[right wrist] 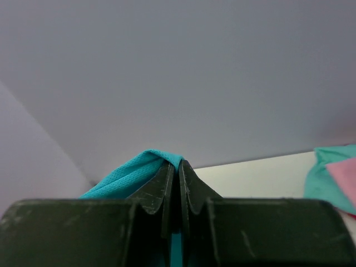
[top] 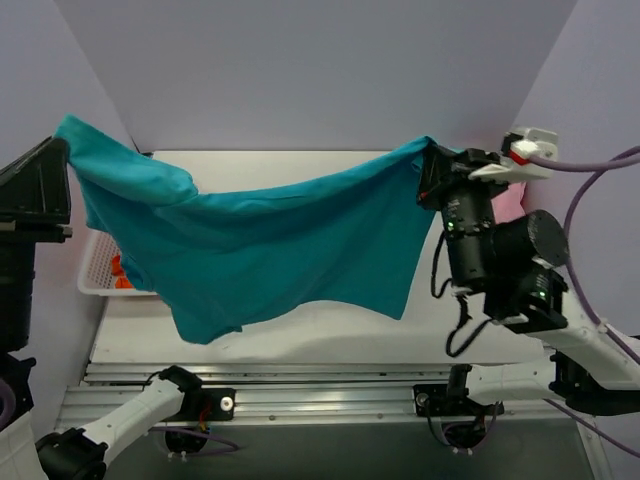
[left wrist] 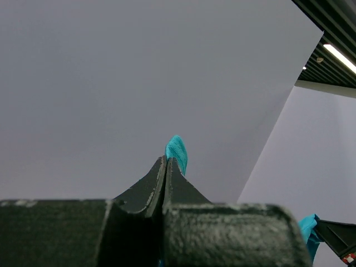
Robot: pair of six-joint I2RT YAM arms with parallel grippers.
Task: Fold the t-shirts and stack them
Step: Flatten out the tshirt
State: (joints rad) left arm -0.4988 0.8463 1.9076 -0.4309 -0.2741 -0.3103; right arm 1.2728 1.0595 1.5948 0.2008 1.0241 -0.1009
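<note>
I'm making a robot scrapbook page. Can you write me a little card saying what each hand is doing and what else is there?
shirt: teal-blue t-shirt, stretched between both hands, sagging in the middle, over the table
left hand: shut on one top corner
right hand: shut on the other top corner
basket: white, at the left, partly behind the shirt
in basket: orange thing
far right: pink cloth on mint-green cloth

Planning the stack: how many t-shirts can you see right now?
4: teal one stretched between left fingers and right fingers; pink overlapping a green one at the table's right; orange cloth in the basket. Others may be hidden behind the teal.
</note>
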